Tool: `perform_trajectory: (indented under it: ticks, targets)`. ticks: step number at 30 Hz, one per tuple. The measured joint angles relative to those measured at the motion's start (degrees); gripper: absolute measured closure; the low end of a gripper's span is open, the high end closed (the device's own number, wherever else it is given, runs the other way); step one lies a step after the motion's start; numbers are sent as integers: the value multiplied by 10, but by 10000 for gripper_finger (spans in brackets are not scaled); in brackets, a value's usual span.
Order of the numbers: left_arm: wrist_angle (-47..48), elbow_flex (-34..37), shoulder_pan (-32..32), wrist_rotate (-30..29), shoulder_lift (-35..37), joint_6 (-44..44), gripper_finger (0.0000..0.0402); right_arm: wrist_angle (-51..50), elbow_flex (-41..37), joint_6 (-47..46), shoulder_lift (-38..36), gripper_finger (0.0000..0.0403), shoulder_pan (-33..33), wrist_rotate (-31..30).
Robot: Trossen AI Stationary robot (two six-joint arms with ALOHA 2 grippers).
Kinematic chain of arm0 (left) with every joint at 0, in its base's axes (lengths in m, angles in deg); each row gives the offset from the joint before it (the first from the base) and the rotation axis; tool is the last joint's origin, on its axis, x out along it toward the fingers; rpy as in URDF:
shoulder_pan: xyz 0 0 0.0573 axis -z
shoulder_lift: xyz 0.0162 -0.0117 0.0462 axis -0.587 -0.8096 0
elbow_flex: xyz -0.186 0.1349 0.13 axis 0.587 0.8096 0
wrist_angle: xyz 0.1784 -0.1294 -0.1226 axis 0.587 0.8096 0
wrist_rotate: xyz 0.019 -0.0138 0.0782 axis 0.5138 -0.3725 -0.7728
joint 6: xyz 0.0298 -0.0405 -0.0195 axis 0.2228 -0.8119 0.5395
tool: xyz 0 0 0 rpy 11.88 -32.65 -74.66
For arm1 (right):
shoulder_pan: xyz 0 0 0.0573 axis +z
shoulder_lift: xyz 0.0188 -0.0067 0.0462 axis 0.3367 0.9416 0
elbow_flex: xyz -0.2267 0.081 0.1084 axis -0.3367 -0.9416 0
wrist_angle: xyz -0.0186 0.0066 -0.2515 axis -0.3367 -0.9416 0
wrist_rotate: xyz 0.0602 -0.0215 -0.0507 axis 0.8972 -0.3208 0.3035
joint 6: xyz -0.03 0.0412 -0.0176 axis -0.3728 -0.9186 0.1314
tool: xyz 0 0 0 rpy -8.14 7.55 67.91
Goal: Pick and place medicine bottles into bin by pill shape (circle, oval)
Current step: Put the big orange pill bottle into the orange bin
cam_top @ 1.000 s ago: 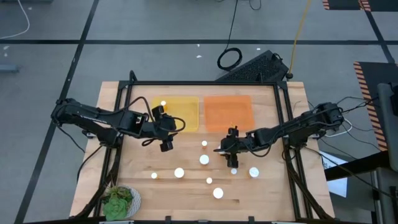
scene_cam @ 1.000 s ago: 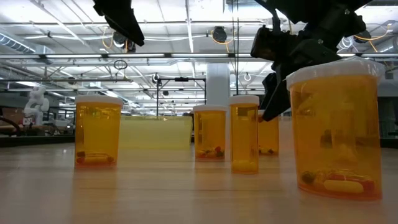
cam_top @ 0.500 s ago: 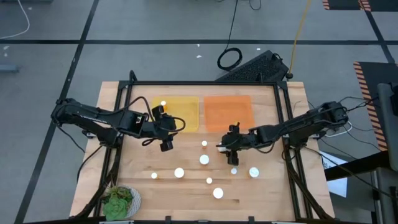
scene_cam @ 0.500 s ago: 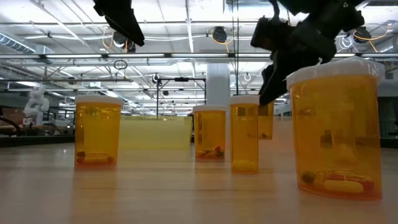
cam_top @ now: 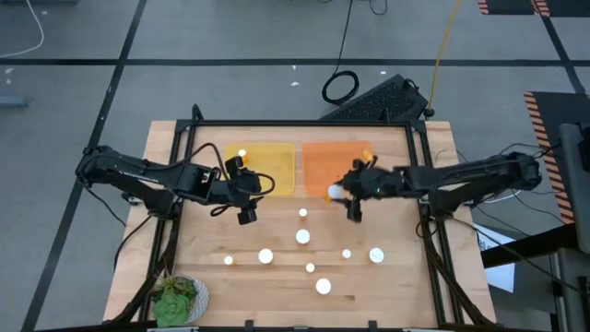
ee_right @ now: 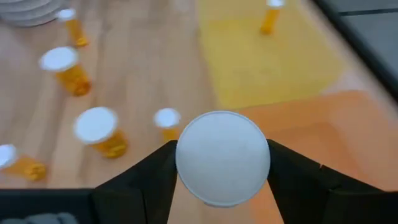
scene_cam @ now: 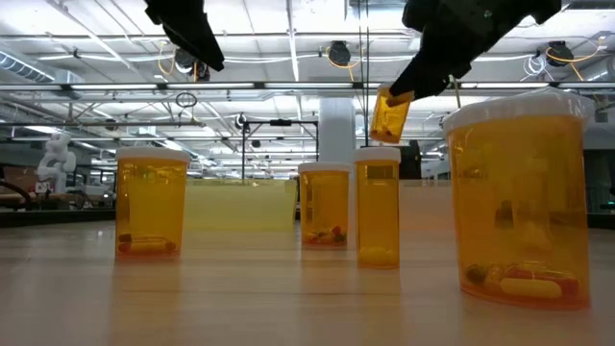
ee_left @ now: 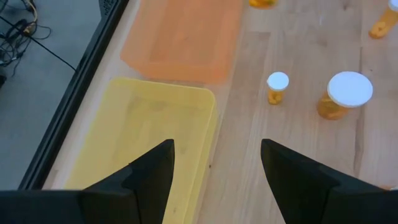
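From overhead, the right pincer [cam_top: 346, 194] is clamped on a medicine bottle [cam_top: 335, 192], its white cap showing at the near edge of the orange bin [cam_top: 338, 166], which stretches just ahead of the pincer. The left pincer [cam_top: 245, 192] waits beside the yellow bin [cam_top: 267, 166], where one bottle [cam_top: 241, 153] already stands; lower in the overhead view than the right pincer, several more bottles dot the bench [cam_top: 277, 277]. At bench level the carried bottle [scene_cam: 389, 113] hangs tilted, well off the wood, above the standing bottles [scene_cam: 325, 205]. Past the left pincer's fingers [ee_left: 149, 168], which stand apart with nothing between them, lies the yellow bin [ee_left: 161, 124]. Down the right wrist, the white cap [ee_right: 222, 157] sits squeezed between both fingers, with orange bin floor [ee_right: 311, 137] directly beyond it. I'd judge this the carry step, nearly over: the next move calls for a little more reach over the bin, then letting go low enough that the bottle doesn't bounce out.
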State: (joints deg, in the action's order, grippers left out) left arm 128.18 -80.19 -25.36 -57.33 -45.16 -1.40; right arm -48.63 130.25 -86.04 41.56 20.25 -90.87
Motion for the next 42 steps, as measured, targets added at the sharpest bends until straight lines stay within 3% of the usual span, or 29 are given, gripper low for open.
perform_trajectory:
  ticks: [13, 20, 26, 42]
  targets:
    - [-1, 0, 0, 0, 0, -1, 158, -37, 0, 97, -17, 188, -215, 0]
    - [-2, 0, 0, 0, 0, -3, 158, -11, -14, 77, 5, 188, -304, 30]
    - [-4, 0, 0, 1, 0, -10, 158, 56, -72, 64, 7, 188, -331, 46]
    - [-46, 0, 0, 1, 0, -9, 158, 112, -152, 75, 6, 188, -383, 46]
